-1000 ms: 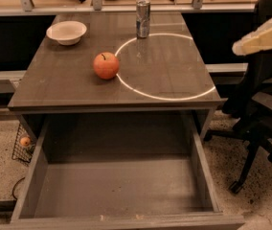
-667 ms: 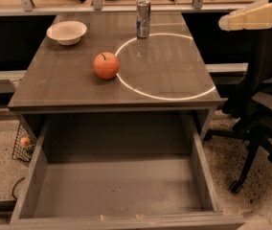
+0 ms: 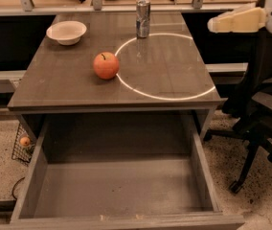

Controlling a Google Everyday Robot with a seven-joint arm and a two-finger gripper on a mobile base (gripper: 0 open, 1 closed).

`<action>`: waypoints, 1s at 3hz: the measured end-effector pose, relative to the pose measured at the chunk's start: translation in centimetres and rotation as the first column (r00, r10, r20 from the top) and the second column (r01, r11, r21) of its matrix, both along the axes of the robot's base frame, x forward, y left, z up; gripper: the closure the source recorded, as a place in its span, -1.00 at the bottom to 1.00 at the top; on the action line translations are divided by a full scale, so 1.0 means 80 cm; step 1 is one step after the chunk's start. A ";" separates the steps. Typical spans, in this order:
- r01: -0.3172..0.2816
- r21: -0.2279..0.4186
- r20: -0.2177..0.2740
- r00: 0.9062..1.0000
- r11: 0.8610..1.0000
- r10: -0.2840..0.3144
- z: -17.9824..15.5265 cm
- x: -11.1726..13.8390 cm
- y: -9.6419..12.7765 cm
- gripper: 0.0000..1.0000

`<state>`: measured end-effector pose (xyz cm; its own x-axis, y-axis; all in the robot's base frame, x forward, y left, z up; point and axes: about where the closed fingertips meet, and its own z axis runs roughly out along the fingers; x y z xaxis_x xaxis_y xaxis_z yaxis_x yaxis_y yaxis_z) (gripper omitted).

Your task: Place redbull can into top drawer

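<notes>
Moved: the cream-coloured two-finger gripper (image 3: 218, 24) now sits further left and lies more level than a second ago, when it tilted upward at the right edge; the can, apple and bowl lie as before.
Hidden or cut off: the arm behind the gripper runs out of the right edge, so only a rounded white housing shows. The drawer's near front is cropped by the lower edge. The print on the can is unreadable.
Gripper pose: it points left, roughly level, in the air beyond the table's far right corner and well apart from the can. Whether it is spread or pressed together cannot be told.
Can: the slim silver-and-blue metal redbull can (image 3: 142, 18) stands upright near the far edge of the dark grey-brown wooden table (image 3: 64, 83), on the far arc of a thin white circle (image 3: 174, 96).
Drawer: the wide, shallow, dark grey-brown wooden top drawer (image 3: 117, 186) is pulled out toward the near side, below the tabletop.
Other things: a round red apple (image 3: 106, 65) touches the circle's left arc. A shallow white bowl (image 3: 66, 32) sits far left. A black office chair (image 3: 265, 123) stands at the right.
</notes>
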<state>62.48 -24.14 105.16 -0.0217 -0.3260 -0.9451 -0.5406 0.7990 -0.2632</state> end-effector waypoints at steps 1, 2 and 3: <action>0.036 0.107 -0.038 0.999 0.994 -0.032 -0.039 0.036 0.052 -1.00; 0.090 0.174 -0.056 0.995 0.981 -0.081 -0.064 0.079 0.086 -1.00; 0.100 0.221 -0.050 0.995 0.970 -0.092 -0.080 0.120 0.116 -1.00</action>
<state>72.05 -14.86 98.76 -0.0806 -0.1020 -0.9915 -0.4649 0.8837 -0.0532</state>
